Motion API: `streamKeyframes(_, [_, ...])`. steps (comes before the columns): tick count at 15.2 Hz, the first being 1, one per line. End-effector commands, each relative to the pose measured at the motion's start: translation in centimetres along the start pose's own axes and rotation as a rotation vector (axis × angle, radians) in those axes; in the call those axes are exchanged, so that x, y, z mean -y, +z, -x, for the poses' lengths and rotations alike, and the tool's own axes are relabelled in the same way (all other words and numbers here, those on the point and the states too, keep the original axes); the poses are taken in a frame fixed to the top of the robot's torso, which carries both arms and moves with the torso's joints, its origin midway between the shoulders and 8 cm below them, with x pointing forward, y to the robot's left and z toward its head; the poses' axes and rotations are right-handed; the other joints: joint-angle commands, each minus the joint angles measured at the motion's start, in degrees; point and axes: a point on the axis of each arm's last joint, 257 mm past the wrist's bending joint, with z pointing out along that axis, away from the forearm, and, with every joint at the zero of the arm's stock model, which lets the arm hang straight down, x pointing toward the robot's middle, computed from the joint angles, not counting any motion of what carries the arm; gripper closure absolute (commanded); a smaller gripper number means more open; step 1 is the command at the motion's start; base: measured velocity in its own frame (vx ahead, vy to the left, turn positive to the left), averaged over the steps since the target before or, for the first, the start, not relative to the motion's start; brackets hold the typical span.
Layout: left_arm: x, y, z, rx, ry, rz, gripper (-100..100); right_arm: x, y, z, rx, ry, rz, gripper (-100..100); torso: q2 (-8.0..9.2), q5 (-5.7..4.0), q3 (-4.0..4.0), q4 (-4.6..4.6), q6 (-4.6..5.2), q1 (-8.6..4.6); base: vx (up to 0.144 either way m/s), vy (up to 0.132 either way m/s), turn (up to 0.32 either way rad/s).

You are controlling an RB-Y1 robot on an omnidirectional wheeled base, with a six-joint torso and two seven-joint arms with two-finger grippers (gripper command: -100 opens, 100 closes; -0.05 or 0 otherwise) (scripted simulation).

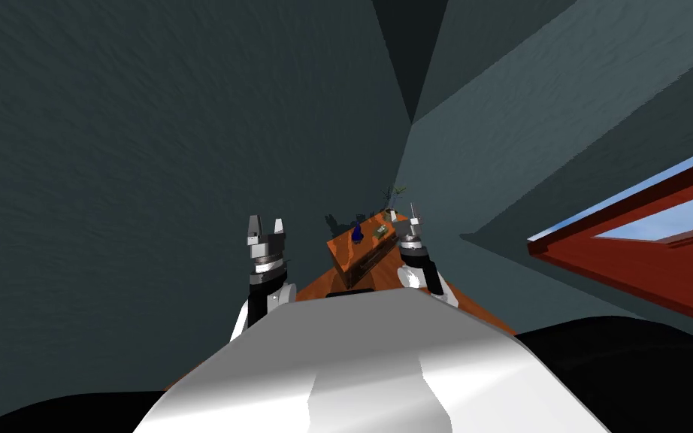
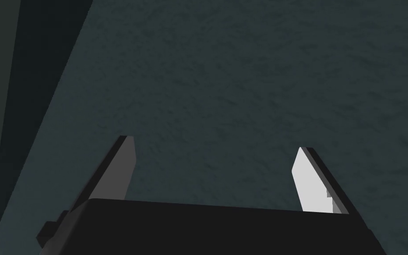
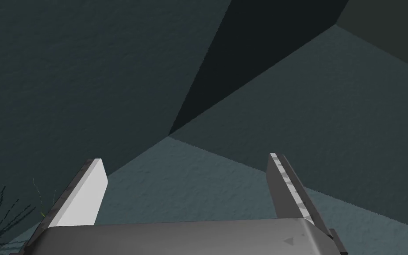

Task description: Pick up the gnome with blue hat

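A small figure with a blue hat, the gnome (image 1: 357, 232), stands on a reddish-brown wooden cabinet top (image 1: 345, 252) ahead of me in the head view. My left gripper (image 1: 264, 224) is raised to the left of the cabinet, open and empty; in the left wrist view its gripper (image 2: 214, 152) faces a wall. My right gripper (image 1: 414, 216) is held up at the cabinet's right end, beside the gnome but apart from it. The right wrist view has its gripper (image 3: 187, 166) open with nothing between the blades.
Small greenish items (image 1: 379, 230) and a spindly plant (image 1: 393, 197) stand on the cabinet's far end; plant twigs (image 3: 4, 219) also show by the right hand. Dark grey-green walls meet in a corner behind. A red-framed window (image 1: 638, 248) lies to the right.
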Motion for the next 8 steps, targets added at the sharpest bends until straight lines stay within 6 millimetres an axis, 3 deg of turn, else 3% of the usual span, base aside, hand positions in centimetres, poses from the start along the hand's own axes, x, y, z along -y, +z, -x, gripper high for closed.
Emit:
streamKeyframes(1, [0.0,0.0,0.0,0.000,0.000,0.000,0,1.4,-0.1,0.2,-0.004,0.037,-0.027,-100,0.00,0.00,0.00,0.00,0.00,0.00,-0.002,-0.022,0.107])
streamKeyframes(6, [0.0,0.0,0.0,0.000,0.000,0.000,0,5.1,-0.1,1.6,0.006,0.155,-0.093,-100,-0.01,0.01,-0.01,0.00,0.02,0.03,0.000,-0.019,0.115])
streamKeyframes(8, [0.0,0.0,0.0,0.000,0.000,0.000,0,5.6,-0.3,1.8,0.011,0.154,-0.103,-100,0.01,0.00,0.00,0.00,0.02,0.02,-0.002,-0.020,0.059])
